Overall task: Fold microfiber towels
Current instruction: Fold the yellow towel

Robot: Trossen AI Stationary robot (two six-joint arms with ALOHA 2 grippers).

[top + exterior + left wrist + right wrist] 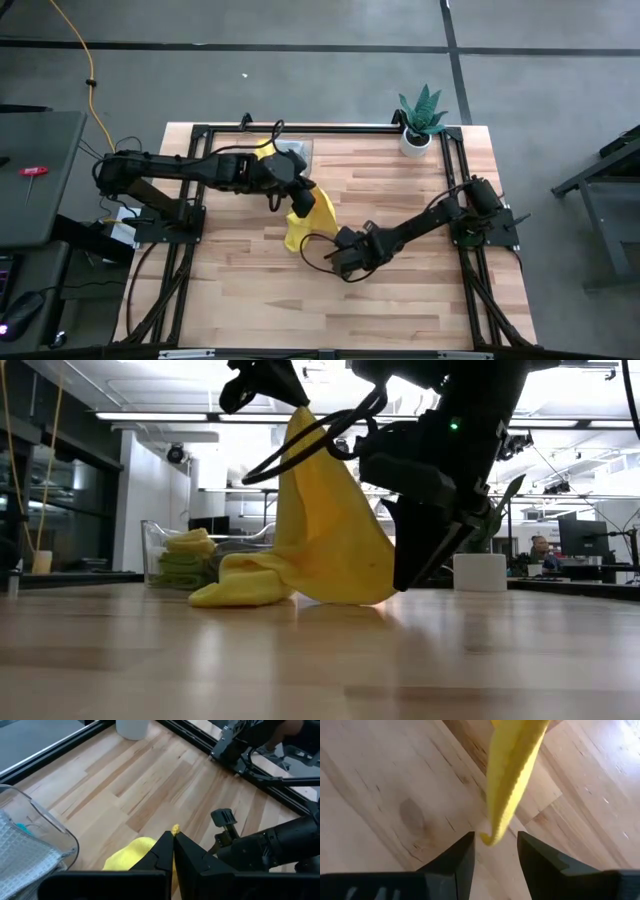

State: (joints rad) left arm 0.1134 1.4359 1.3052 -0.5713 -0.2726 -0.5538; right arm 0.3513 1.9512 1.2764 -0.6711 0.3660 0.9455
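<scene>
A yellow microfiber towel (312, 215) hangs from my left gripper (298, 196) over the middle of the table. In the low view the towel (325, 520) drapes down, and its lower end (240, 590) lies bunched on the wood. My left gripper (173, 842) is shut on the towel. My right gripper (338, 255) is open and low beside the towel's hanging right edge (385, 575). In the right wrist view a hanging corner (489, 837) sits just ahead of the open gripper (495, 852), untouched. More towels, yellow and green (185, 560), lie in the clear tray. My left gripper pinches the yellow towel between its two shut fingers at its top; a small tip of cloth (176, 828) sticks out past the fingertips. The fingers come from above and from the table's left. The towel hangs below them, with its lower end (240, 590) on the table.
The clear plastic tray (292, 150) stands at the far side behind the left gripper, with a grey cloth (20, 850) in it. A potted plant (420, 120) stands at the far right corner. Bare wood lies toward the near edge (330, 310).
</scene>
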